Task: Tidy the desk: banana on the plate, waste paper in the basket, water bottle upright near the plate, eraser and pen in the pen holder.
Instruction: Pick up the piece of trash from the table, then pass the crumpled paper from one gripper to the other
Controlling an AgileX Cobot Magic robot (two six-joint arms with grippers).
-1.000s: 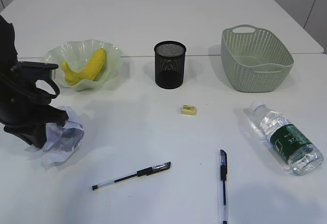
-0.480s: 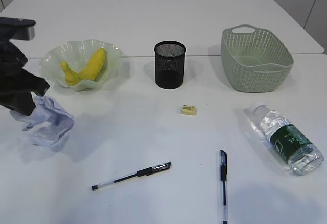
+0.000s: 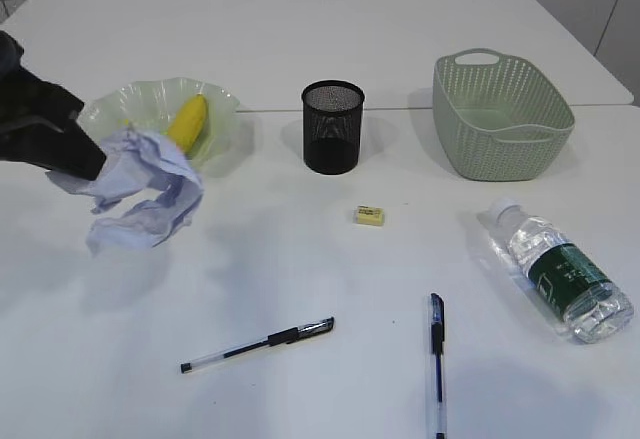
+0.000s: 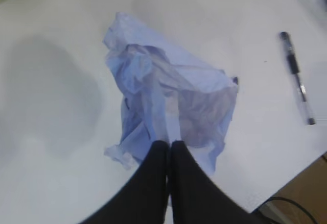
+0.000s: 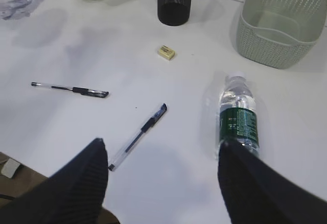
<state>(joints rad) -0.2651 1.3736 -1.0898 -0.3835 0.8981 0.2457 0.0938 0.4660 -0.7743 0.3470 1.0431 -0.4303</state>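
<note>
My left gripper is shut on the crumpled waste paper, which hangs above the desk in front of the plate. The banana lies in the plate. The water bottle lies on its side at the right. A small yellow eraser sits mid-desk. Two pens lie near the front. My right gripper stands open above the front edge, beside the bottle, holding nothing.
The black mesh pen holder stands upright behind the eraser. The sage-green basket stands at the back right, behind the bottle. A seam crosses the desk behind the holder.
The left gripper has lifted the waste paper off the desk and carried it up and to the right, in front of the plate. Nothing else has moved.
</note>
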